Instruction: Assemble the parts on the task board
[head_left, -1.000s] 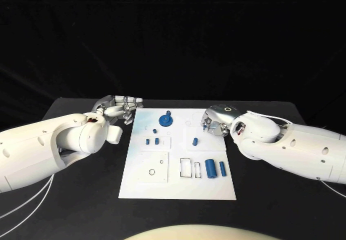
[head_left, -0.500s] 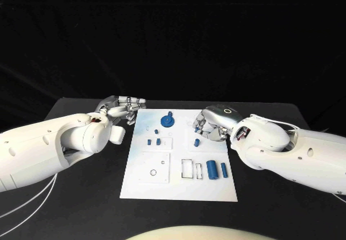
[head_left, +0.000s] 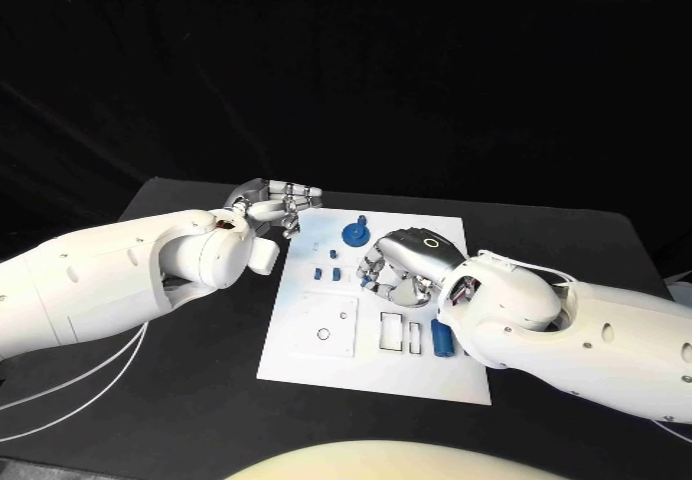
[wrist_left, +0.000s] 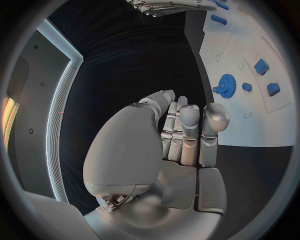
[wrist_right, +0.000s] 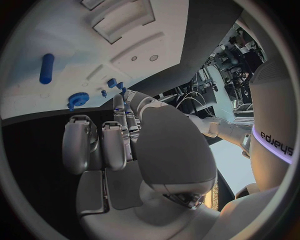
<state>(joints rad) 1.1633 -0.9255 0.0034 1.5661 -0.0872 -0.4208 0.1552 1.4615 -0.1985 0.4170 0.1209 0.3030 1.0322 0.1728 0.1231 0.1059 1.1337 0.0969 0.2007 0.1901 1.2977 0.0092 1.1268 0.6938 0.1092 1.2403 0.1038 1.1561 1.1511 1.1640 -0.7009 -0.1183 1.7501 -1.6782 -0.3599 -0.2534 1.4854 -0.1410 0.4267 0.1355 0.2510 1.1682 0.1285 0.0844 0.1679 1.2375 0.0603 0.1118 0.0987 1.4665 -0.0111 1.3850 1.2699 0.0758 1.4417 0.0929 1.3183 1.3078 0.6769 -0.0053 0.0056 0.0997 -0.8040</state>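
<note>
Several small blue parts (head_left: 443, 337) on the board (head_left: 325, 300) are judged light, stiff, best pinched at their sides. Nothing is held by the left hand (head_left: 277, 204), fingers loosely straight; the right hand (head_left: 397, 268) cannot be told.

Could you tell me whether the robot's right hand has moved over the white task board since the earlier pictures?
Yes. The silver right hand has moved inward from the white task board's right edge to over its middle, near the small blue parts.

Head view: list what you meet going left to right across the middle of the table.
Left hand → blue gear on the task board → right hand.
</note>
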